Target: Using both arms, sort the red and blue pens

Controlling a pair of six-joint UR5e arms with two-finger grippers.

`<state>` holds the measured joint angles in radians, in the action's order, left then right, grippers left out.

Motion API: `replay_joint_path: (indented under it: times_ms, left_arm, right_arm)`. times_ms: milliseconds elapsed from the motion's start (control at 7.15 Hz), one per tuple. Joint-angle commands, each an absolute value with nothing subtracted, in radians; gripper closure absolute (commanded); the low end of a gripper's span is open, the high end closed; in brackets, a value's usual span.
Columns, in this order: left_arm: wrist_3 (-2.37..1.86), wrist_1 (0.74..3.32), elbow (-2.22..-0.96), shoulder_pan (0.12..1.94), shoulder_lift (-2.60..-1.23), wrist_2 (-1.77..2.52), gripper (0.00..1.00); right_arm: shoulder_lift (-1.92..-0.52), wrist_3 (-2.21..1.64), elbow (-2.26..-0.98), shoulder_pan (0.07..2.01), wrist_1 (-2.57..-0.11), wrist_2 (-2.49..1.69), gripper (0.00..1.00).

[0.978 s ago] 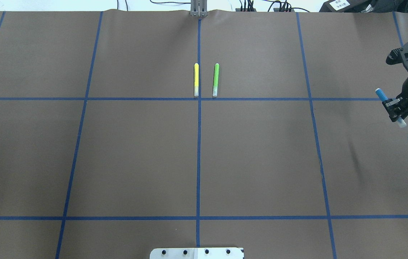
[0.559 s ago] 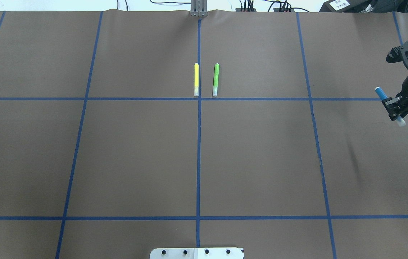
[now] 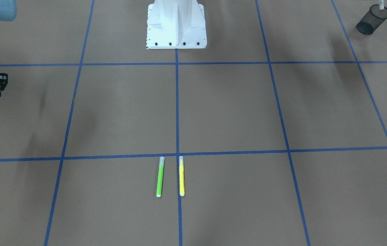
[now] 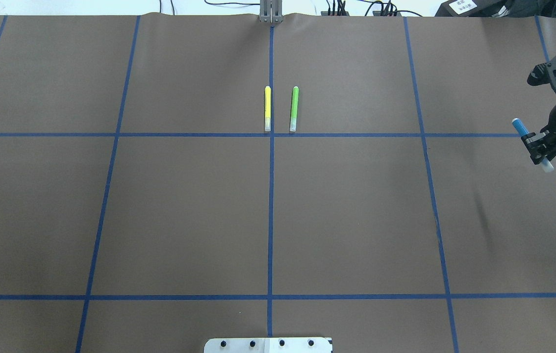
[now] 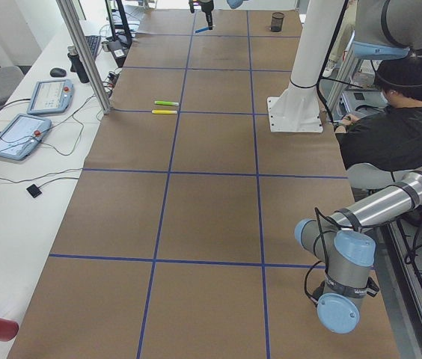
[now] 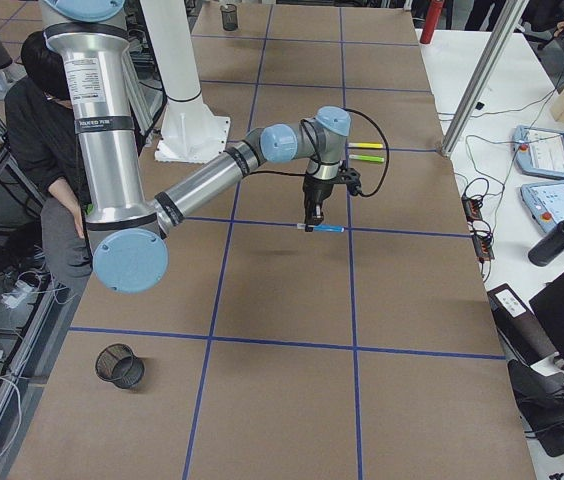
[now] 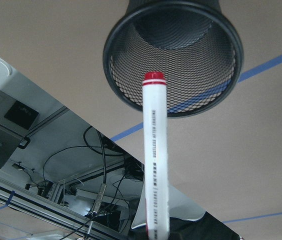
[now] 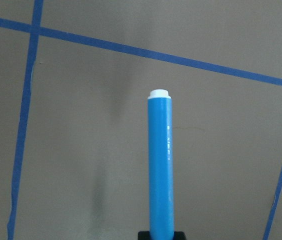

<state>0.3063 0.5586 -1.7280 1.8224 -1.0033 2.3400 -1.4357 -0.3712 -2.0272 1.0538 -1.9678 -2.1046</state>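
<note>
Behind the robot a seated person (image 5: 398, 127) in a dark top is noted. The white base (image 4: 268, 344) is bolted at the middle of the near edge of the tabletop (image 4: 185, 211), which is covered in brown paper and marked with a blue tape grid (image 4: 270, 215).

Near-left corner: a black left mesh cup (image 3: 367, 26) is stood upright. The red pen (image 7: 155, 165), white-barrelled, is held over its mouth with the red-ringed end pointing down at it. Whether the tip has passed the rim cannot be told. The left claw (image 7: 156, 235) shows only as a dark sliver at the bottom of the wrist view, and is opening to let go of the pen's rear end.

Near-right corner: a right mesh cup (image 6: 120, 368) is seen standing alone.

Right end, about midway between the near and far edges: the right claw (image 4: 538, 148) is closed on the blue pen (image 4: 520, 128). The pen is gripped near its capped end, with the blue barrel and white end jutting towards the far edge. It is held off the paper, and its shadow is cast apart from it.

Beyond the middle: a yellow pen (image 4: 267, 109) is laid on the centre tape line. A green pen (image 4: 294, 109) is laid parallel just beside it on the right, not touching. Both reach nearly to a cross line.

Far edge: a metal post (image 4: 269, 12) is fixed at the centre.
</note>
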Motion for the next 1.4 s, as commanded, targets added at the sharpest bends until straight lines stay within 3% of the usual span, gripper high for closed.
replay_joint_path:
  times_ms: [0,140,559,1258]
  left_arm:
    - [0.304,0.606,-1.697,1.822,-1.023,2.342,0.10]
    - [0.299,0.600,-1.706,1.822,-1.050,2.342,0.02]
    - [0.291,0.598,-1.826,1.822,-1.175,2.345,0.01]
    - [0.158,0.607,-1.861,1.762,-1.614,2.355,0.00]
  right_arm:
    - [-1.436,-0.368,-2.025,1.054,-1.967,-2.105,1.00]
    - [-1.434,-0.367,-2.025,1.054,-1.968,-2.105,1.00]
    - [-1.451,-0.357,-2.025,1.077,-1.971,-2.105,1.00]
    - [-1.725,-0.085,-2.017,1.265,-1.970,-2.172,1.00]
